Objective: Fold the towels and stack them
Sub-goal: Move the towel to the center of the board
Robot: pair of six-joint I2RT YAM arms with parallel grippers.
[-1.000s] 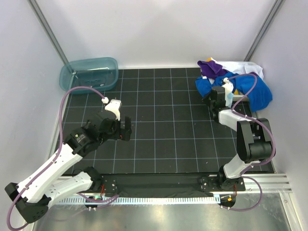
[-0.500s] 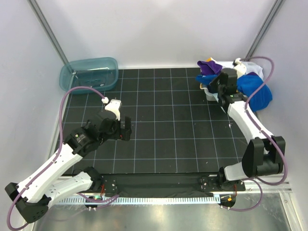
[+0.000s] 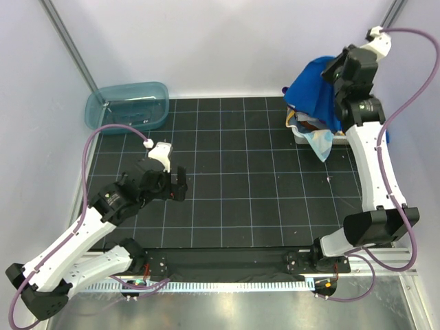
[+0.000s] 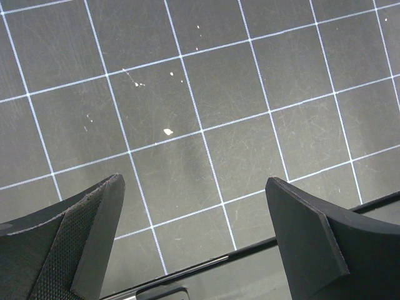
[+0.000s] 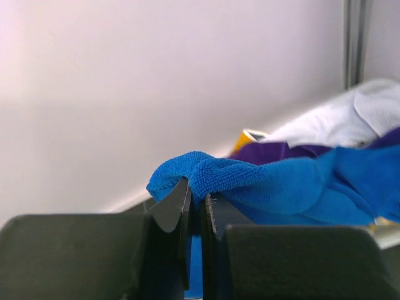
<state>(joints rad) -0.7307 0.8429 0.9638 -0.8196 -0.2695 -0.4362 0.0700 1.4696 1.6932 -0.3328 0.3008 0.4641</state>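
Right fingers [image 5: 178, 212] pinch a corner of the royal blue towel [image 3: 313, 89], held high at 1 o'clock, likely so it hangs clear of the other towels [image 3: 317, 141]; left fingers [image 4: 94, 231] gape wide above the counter [image 3: 240, 172] at 8 o'clock.

We are holding our left arm bent low over the left half of the table [image 3: 247, 179], the left gripper [image 3: 180, 184] hanging with jaws spread wide and nothing between them. We are holding our right arm stretched tall above the far right corner, the right gripper [image 5: 199, 194] pinching a fold of the royal blue towel [image 5: 269, 181].
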